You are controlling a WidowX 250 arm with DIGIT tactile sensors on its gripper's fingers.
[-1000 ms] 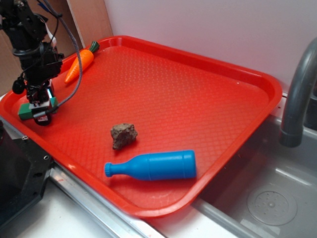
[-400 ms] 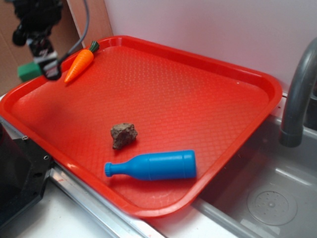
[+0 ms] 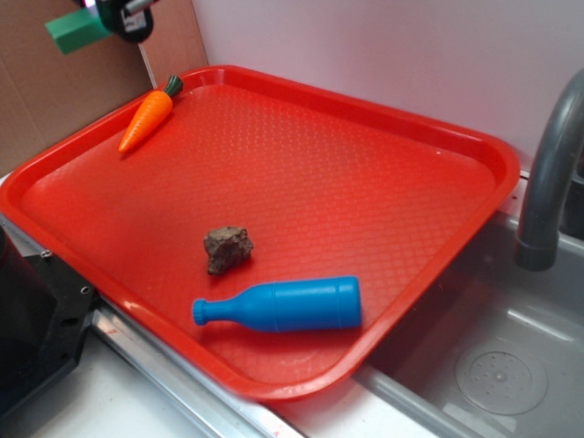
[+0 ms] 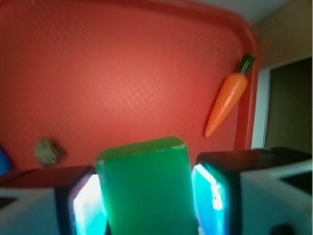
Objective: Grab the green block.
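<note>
Jaws are clamped on the small flat green rectangular block [image 4: 144, 188], one pad pressed against each of its long side faces, as I read it from the wrist view; the lit pads [image 4: 208, 196] sit flush on both flanks with no gap showing. My gripper [image 3: 117, 16] is high at the top-left corner of the exterior view, mostly cut off by the frame edge, with the block [image 3: 78, 30] sticking out to its left, well above and beyond the rim of the red textured plastic tray [image 3: 474, 155]. I judge the grab itself as done: the block is off the tray and carried in the air.

From its plain matte faces and crisp edges I expect it to be stiff and light, not fragile, and the matte finish should give the pads decent friction. Holding it across the narrow width, as now, seems the right place; the broad top face stays free. How deep the block sits between the pads I cannot tell, since the wrist view is blurred at close range, so I would avoid sharp moves that might twist it loose.

Below, the orange plastic carrot with the dark green top [image 3: 146, 119] lies near the tray's far-left corner, the brown lumpy rock-like piece [image 3: 227, 248] sits toward the middle, and the blue plastic bottle [image 3: 278, 306] lies on its side near the front rim.
</note>
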